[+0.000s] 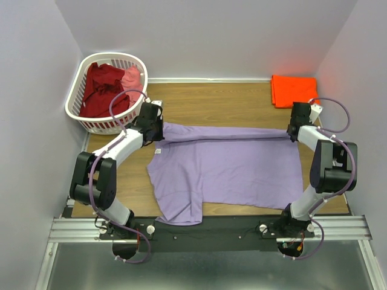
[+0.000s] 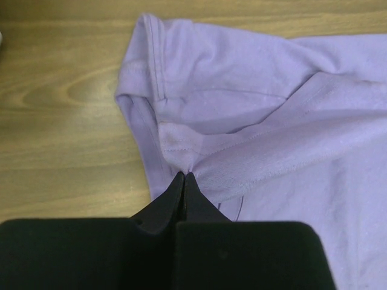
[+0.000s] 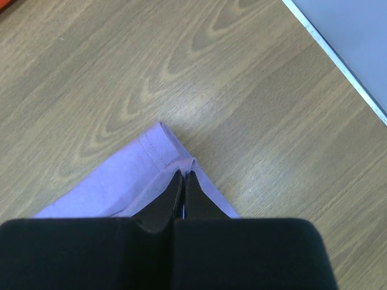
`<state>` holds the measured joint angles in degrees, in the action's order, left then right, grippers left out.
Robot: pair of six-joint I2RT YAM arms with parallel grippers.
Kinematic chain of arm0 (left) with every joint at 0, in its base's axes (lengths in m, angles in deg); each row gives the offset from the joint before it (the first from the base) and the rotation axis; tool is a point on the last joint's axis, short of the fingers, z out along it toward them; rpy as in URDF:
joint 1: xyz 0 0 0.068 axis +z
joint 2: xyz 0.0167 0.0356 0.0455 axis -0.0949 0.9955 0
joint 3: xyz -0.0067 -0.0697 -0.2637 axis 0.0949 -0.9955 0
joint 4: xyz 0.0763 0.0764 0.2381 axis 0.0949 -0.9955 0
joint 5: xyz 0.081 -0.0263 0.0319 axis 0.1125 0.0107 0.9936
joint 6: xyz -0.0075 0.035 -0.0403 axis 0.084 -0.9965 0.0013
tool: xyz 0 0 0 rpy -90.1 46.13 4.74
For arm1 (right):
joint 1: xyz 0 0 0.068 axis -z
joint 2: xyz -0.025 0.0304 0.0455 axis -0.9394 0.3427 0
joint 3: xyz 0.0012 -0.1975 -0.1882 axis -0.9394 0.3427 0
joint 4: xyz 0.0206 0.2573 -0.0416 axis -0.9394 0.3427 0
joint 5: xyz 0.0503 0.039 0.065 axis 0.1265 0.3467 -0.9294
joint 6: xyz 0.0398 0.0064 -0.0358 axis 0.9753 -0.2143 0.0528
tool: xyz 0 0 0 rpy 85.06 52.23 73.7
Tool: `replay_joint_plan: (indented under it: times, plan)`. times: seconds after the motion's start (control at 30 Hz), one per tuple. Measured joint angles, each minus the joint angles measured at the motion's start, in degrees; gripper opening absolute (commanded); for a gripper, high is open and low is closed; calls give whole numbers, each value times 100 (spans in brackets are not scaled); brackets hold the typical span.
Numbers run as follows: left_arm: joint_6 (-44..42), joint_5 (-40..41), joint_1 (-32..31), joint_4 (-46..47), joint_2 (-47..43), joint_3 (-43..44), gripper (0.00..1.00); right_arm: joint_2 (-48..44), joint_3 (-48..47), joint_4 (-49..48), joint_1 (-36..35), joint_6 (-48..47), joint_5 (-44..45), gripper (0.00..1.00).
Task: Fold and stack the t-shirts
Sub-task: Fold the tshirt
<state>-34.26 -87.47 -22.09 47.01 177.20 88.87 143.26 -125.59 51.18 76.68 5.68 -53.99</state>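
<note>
A lavender-purple t-shirt (image 1: 230,169) lies spread across the wooden table, its far edge pulled into a taut folded band between the two arms. My left gripper (image 1: 158,134) is shut on the shirt's cloth near the left sleeve (image 2: 181,127), the fabric bunching at its tips (image 2: 184,175). At the far right, my right gripper (image 1: 290,134) is shut on the shirt's hemmed corner (image 3: 158,154), with the jaw tips (image 3: 184,174) pinching it. A folded orange t-shirt (image 1: 293,89) lies at the back right. Dark red (image 1: 103,87) and pink (image 1: 131,77) t-shirts sit in the basket.
A white slotted laundry basket (image 1: 81,115) stands at the back left corner of the table (image 1: 211,103). Grey walls close in on three sides. A metal rail (image 1: 205,228) with the arm bases runs along the near edge.
</note>
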Motion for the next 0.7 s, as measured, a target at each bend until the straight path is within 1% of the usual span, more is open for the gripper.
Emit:
replay_joint_plan:
  times: [0.27, 0.37, 0.4, 0.43, 0.5, 0.57, 0.7]
  plan:
    - [372, 7, -37, 133, -173, -463, 0, 81, 94, 2, 0, 133, -7, 5]
    - [444, 9, -46, 201, -175, -487, 0, 92, 201, 22, 0, 190, -2, 14]
    - [468, 15, -48, 212, -175, -487, 0, 92, 236, 31, 0, 214, -2, 24]
    - [483, 24, -48, 225, -175, -487, 0, 92, 262, 33, 0, 221, -4, 28]
    - [511, 42, -48, 262, -188, -494, 4, 72, 330, 55, 0, 260, -2, 32]
    - [520, 44, -48, 291, -219, -509, 7, 9, 387, 85, 0, 269, -4, 33]
    - [525, 37, -63, 310, -367, -557, 20, -452, 595, 219, 0, 345, -17, 33]
